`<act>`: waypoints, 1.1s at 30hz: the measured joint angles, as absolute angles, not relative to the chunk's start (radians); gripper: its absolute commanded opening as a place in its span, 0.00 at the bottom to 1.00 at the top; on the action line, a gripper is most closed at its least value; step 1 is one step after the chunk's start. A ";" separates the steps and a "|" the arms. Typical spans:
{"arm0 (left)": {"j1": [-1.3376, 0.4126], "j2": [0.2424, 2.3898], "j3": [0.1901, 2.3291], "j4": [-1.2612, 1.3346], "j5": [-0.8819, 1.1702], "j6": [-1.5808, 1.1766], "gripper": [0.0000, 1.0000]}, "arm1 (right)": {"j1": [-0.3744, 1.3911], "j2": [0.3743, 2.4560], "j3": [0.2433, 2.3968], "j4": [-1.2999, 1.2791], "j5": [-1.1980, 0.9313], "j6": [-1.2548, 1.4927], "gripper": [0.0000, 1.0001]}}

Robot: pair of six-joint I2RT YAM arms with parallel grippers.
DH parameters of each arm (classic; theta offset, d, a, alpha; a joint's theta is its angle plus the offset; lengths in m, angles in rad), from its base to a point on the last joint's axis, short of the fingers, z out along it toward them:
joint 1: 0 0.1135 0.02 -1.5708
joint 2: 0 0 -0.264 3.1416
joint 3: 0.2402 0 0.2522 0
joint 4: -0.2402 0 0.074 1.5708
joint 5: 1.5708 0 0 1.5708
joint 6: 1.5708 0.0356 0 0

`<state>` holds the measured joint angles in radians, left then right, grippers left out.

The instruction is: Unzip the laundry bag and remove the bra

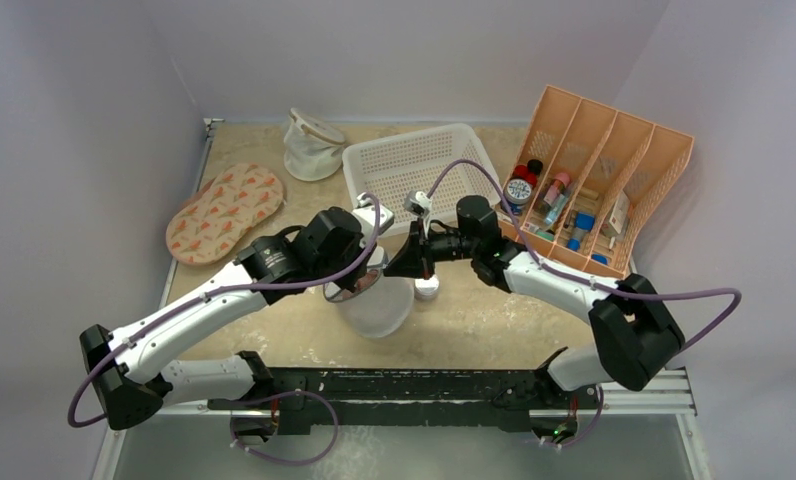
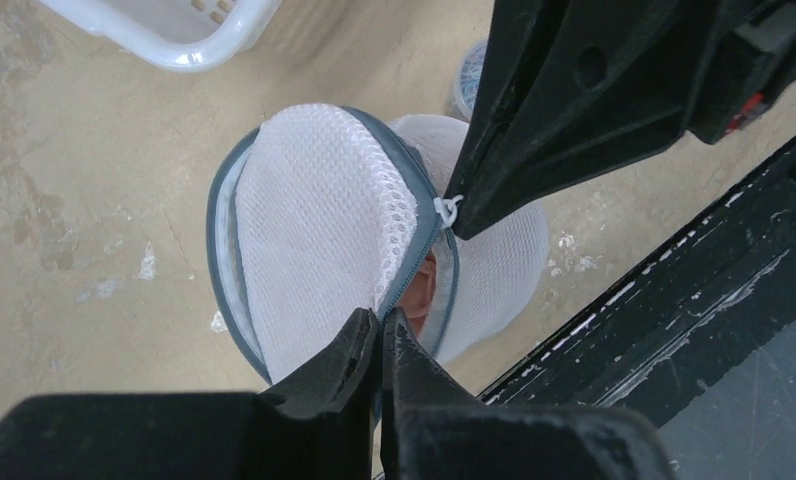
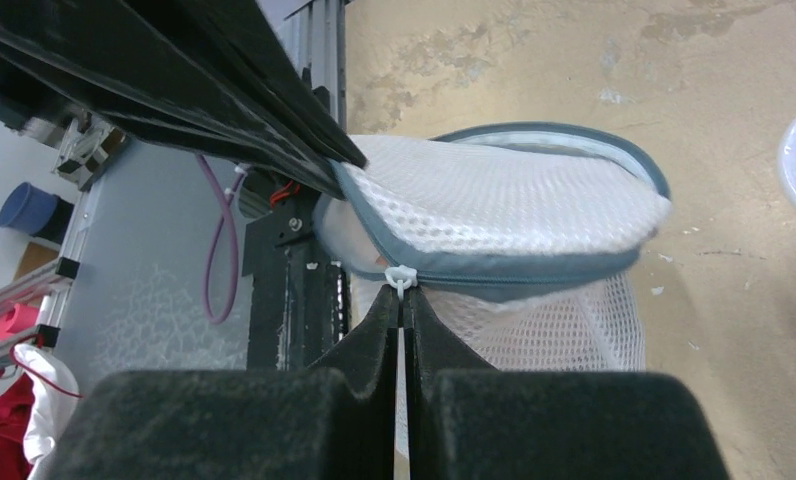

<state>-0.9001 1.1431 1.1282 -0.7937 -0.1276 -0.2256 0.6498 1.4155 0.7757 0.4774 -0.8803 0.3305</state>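
Note:
The white mesh laundry bag (image 1: 379,305) with a grey-blue zipper rim stands at the table's front middle. Its round lid (image 2: 319,225) is partly unzipped and lifted at one side. A bit of the pink bra (image 2: 421,290) shows through the gap. My left gripper (image 2: 383,322) is shut on the lid's rim at the open end of the zipper. My right gripper (image 3: 402,293) is shut on the white zipper pull (image 3: 401,277), which also shows in the left wrist view (image 2: 448,209). Both grippers (image 1: 359,285) (image 1: 402,262) meet over the bag.
A white perforated basket (image 1: 419,160) stands behind the bag. A salmon divided organiser (image 1: 599,180) with bottles is at the back right. A flat oval orange-patterned pad (image 1: 224,212) and a tan-rimmed mesh pouch (image 1: 312,145) lie at the back left. A small round jar (image 1: 427,288) sits beside the bag.

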 measured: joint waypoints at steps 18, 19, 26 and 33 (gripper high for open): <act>-0.904 1.086 1.216 -0.968 -0.047 -0.225 0.00 | 0.593 1.573 0.903 0.351 -0.916 0.117 0.02; -0.904 1.086 1.221 -0.973 -0.044 -0.225 0.00 | 0.593 1.581 0.907 0.345 -0.919 0.105 0.02; -0.904 1.075 1.272 -1.000 -0.019 -0.244 0.00 | 0.589 1.651 0.960 0.327 -0.944 0.046 0.08; -0.904 1.055 1.337 -1.032 -0.084 -0.352 0.00 | 0.587 1.669 0.985 0.354 -0.953 0.078 0.39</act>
<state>-0.9035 1.0550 1.3373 -1.0325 -0.0837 -0.3515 0.5869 1.6691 0.9852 0.3542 -0.9527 0.0776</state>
